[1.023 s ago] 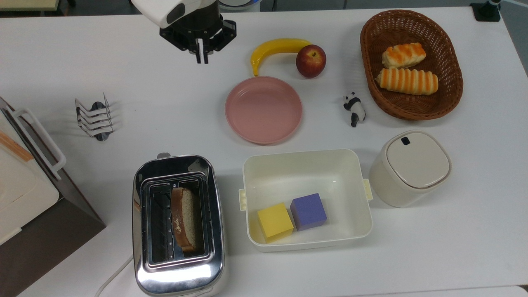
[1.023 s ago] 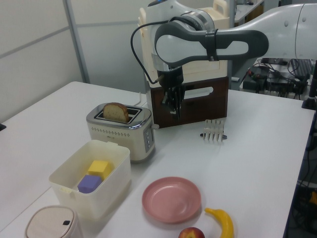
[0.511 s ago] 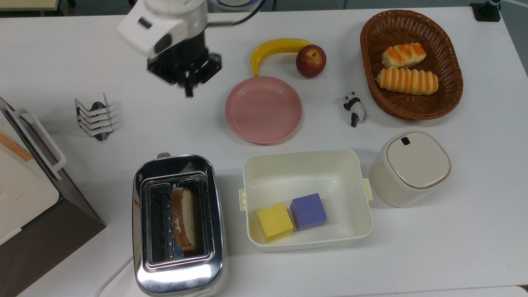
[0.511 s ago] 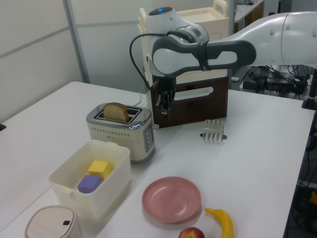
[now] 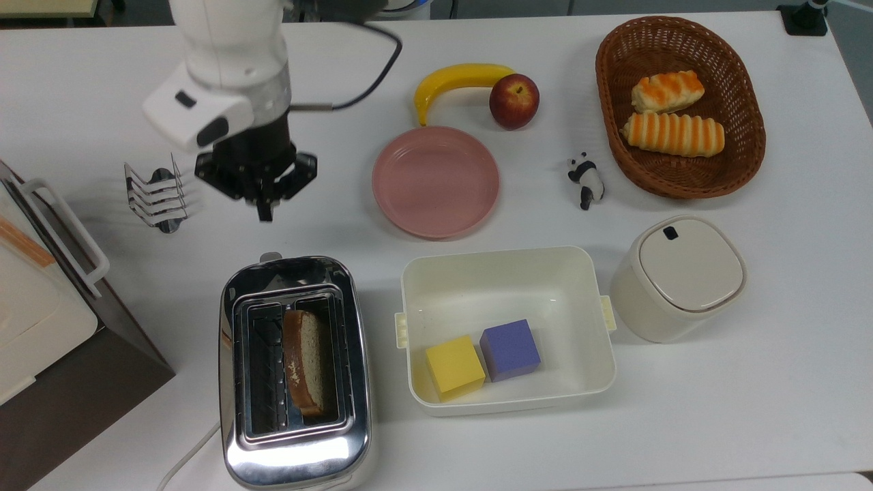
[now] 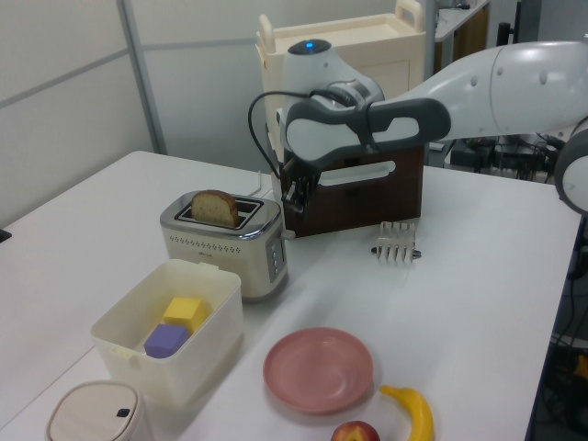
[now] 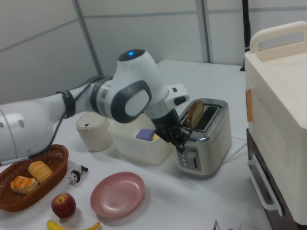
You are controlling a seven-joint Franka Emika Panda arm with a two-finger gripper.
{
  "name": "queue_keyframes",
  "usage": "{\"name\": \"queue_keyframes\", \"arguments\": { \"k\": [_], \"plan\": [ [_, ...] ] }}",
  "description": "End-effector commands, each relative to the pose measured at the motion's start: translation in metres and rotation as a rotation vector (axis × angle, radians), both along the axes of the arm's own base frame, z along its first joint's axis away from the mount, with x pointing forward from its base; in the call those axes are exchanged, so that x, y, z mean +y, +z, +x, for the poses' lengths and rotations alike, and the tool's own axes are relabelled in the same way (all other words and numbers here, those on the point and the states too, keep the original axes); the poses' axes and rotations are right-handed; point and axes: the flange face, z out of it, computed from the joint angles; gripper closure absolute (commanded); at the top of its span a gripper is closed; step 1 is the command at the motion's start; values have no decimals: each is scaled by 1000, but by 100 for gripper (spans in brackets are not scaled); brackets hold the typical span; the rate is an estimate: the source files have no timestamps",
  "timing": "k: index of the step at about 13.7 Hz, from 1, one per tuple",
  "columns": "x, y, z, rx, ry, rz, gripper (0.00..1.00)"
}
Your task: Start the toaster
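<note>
White tabletop (image 5: 750, 382) carried the whole scene, with grey wall panels behind it in the left view. One chrome toaster (image 5: 294, 372) stood at about 7 o'clock in the top view, close to the table's lower edge, with two slots and one slice of bread (image 5: 305, 361) standing in the slot nearer the top view's right. Its small lever (image 5: 270, 257) sat at the end facing 12 o'clock. The gripper (image 5: 264, 213) hung at 12 o'clock from that lever, apart from it and touching nothing, its two fingers pressed together and pointing down.

Counted across the table: one wire toast rack (image 5: 157, 194) at 9 o'clock from the gripper, one white-and-brown appliance (image 5: 48, 327) at the top view's left edge, one pink plate (image 5: 435, 181), one banana (image 5: 455, 82), one apple (image 5: 514, 101), one panda figure (image 5: 585, 181), one wicker basket (image 5: 614, 123) holding two bread rolls (image 5: 672, 133), one lidded cream canister (image 5: 678, 279), and one cream bin (image 5: 505, 273) with two blocks, a yellow block (image 5: 454, 367) and a purple block (image 5: 510, 349).

Bare table lay between the toast rack and the plate, and between the gripper and the toaster's lever end. The bin stood just beside the toaster at its 3 o'clock, and the boxy appliance was near at its 9 o'clock. Wide open surface stretched at 4 o'clock, below the canister.
</note>
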Motion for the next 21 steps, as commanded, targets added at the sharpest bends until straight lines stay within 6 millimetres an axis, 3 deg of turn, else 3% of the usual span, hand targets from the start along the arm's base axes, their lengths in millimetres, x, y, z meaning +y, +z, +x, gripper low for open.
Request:
{"name": "queue_keyframes", "arguments": {
  "k": [1,4,10,13,15,19,21],
  "plan": [
    [-1,-38,16,-37,25,-16,100],
    [0,-58,27,-88,29,-24,100],
    [-5,-137,33,19,35,-30,100],
    [-11,-147,35,-5,26,-31,100],
    [-8,-139,36,-14,23,-30,100],
    [-4,-74,21,6,-1,-17,100],
    [10,-43,11,24,-7,-5,100]
  ]
}}
